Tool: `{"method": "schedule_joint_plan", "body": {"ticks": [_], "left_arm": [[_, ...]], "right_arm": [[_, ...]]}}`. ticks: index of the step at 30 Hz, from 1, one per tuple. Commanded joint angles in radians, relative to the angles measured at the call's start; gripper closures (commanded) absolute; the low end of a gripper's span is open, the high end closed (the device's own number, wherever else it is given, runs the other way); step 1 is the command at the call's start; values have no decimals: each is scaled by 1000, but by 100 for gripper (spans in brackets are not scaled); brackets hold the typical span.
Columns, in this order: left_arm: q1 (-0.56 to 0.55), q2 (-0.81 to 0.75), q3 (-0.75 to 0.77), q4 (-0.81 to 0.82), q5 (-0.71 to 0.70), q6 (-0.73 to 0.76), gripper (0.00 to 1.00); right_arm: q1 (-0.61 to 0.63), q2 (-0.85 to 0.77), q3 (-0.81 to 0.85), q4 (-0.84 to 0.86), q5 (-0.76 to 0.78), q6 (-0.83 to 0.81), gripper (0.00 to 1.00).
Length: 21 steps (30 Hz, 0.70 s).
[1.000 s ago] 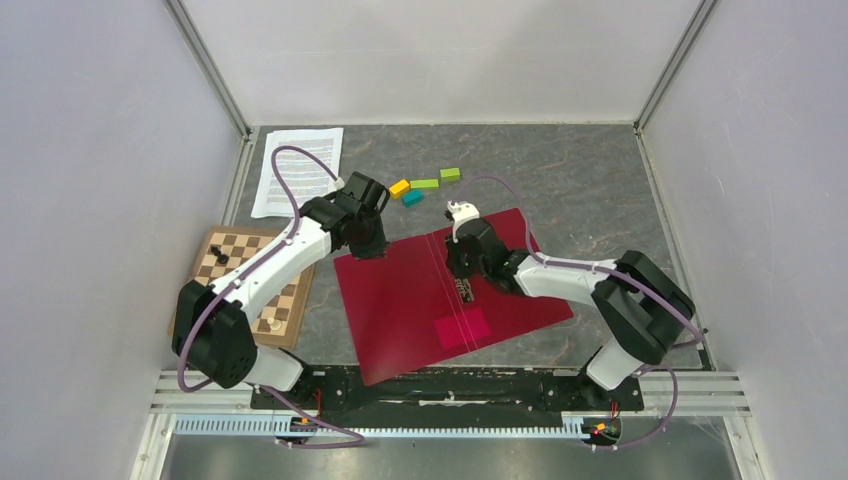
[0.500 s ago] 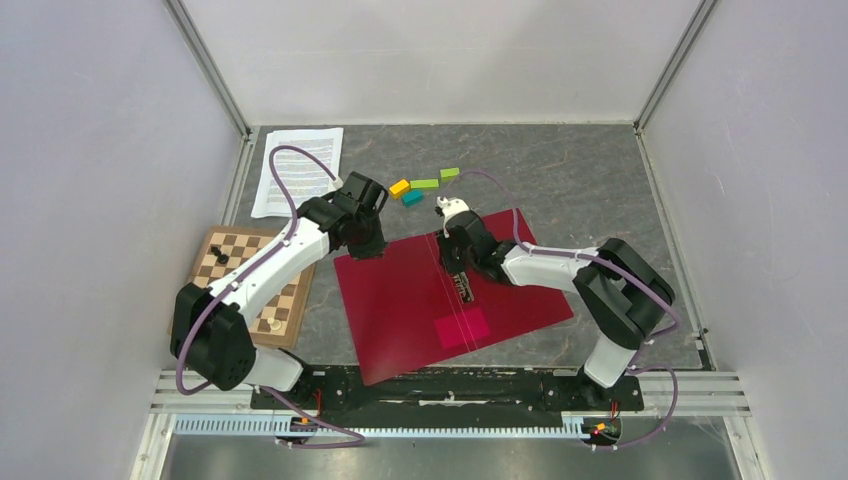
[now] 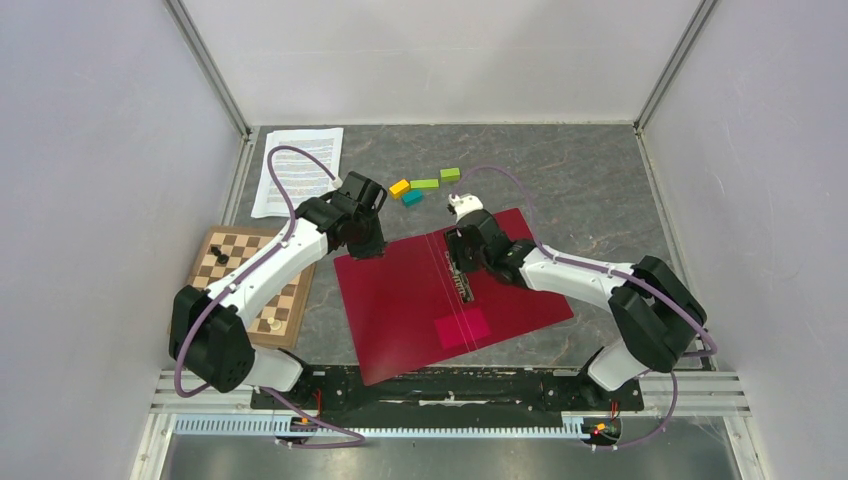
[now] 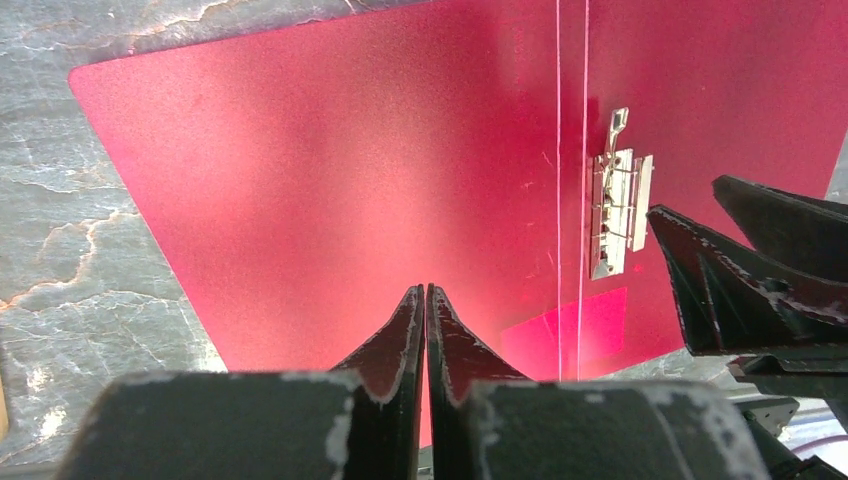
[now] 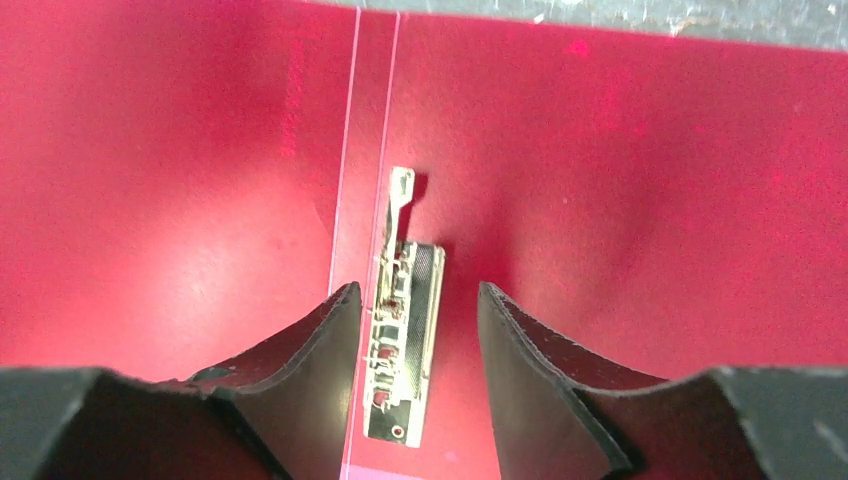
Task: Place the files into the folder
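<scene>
The files (image 3: 300, 175) lie at the upper left of the overhead frame, well apart from the folder (image 3: 400, 300), which lies open and flat at the centre of the surface (image 3: 580, 180). A purple cable (image 3: 275, 170) loops across the sheets. Their print is too small for me to read, and I cannot count the sheets.

The left arm (image 3: 270, 265) covers a strip of the chessboard (image 3: 225, 262) and a bit of the folder's top edge. The right arm (image 3: 570, 275) hides the top of the clip. Both wrist views cut the folder off at their edges.

The left jaws are clenched tip to tip with nothing between them, over the folder's upper left part. They do not press on it. The right jaws stand parted and hold nothing, one on either side of the metal clip (image 5: 405, 300). Contact with the red sheet is unclear.

I count one folder, one stack of files, one clip and one pink patch (image 3: 462, 327) on the folder. There is one chessboard with two pieces, a dark one (image 3: 221, 251) and a pale one (image 3: 266, 325). Above the folder are four blocks: one yellow (image 3: 399, 187), one teal (image 3: 412, 198) and two green (image 3: 424, 184).
</scene>
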Motion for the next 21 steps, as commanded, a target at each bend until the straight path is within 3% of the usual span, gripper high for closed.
{"method": "schedule_joint_plan", "body": {"ticks": [1,13,21], "left_arm": [[6,-16,34,16,33,36,90],[7,-18,36,14,32,36,88],[7,-4,46,13,38,38,88]], "right_arm": [[-3,10,-18,-27,0,-19,50],[-2,86,-11,-28,-45,-10,54],[-3,78,-30,-27,-11,16,77]]}}
